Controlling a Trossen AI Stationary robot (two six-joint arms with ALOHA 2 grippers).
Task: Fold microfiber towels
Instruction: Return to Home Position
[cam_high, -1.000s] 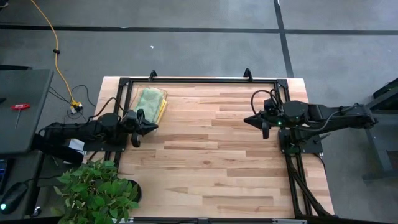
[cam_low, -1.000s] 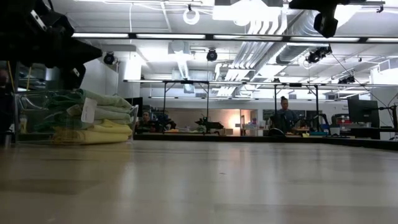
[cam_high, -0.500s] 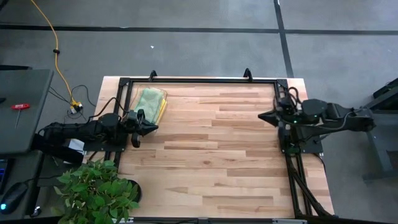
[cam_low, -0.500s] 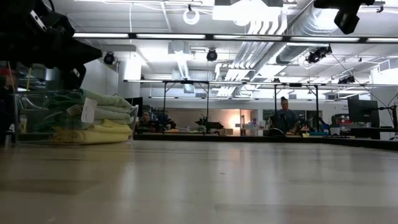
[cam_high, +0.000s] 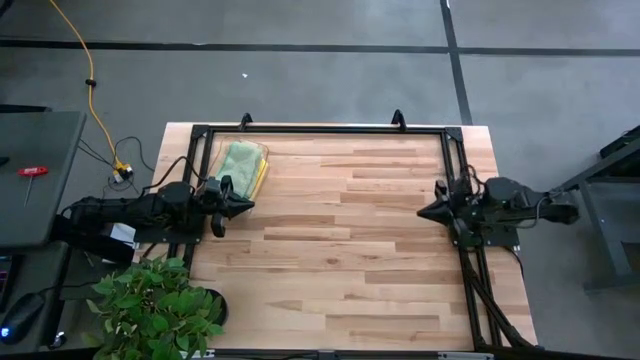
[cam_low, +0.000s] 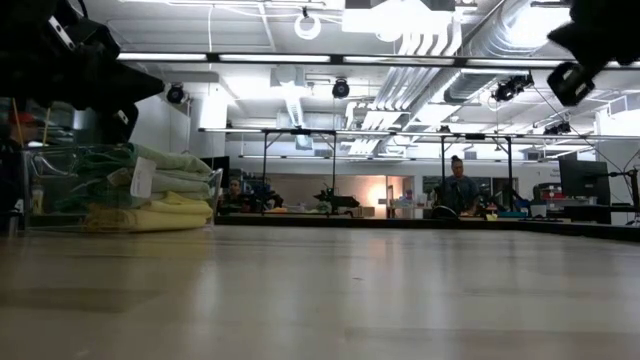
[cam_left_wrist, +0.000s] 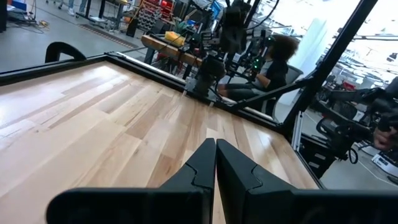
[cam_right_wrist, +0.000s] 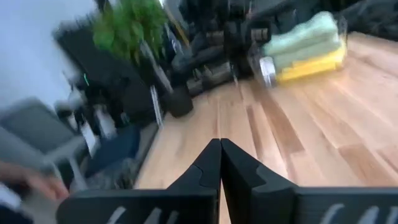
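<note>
Already binned, the microfiber towels (cam_high: 243, 163) lie at twelve o'clock from the nearer left gripper (cam_high: 244, 205). The right gripper (cam_high: 424, 212) rests far toward three. Both jaws are together.

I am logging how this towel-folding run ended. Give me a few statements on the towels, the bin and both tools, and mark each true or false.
1. The folded yellow and sage-green microfiber towels lie stacked in the transparent plastic bin. True.
2. The right tool is shut on a green towel. False: it is shut on nothing, over the wooden table near its right side.
3. The left tool is shut, close to the bin. True.
4. A yellow towel lies spread out mid-table. False: the towels in view are all in the bin.
</note>
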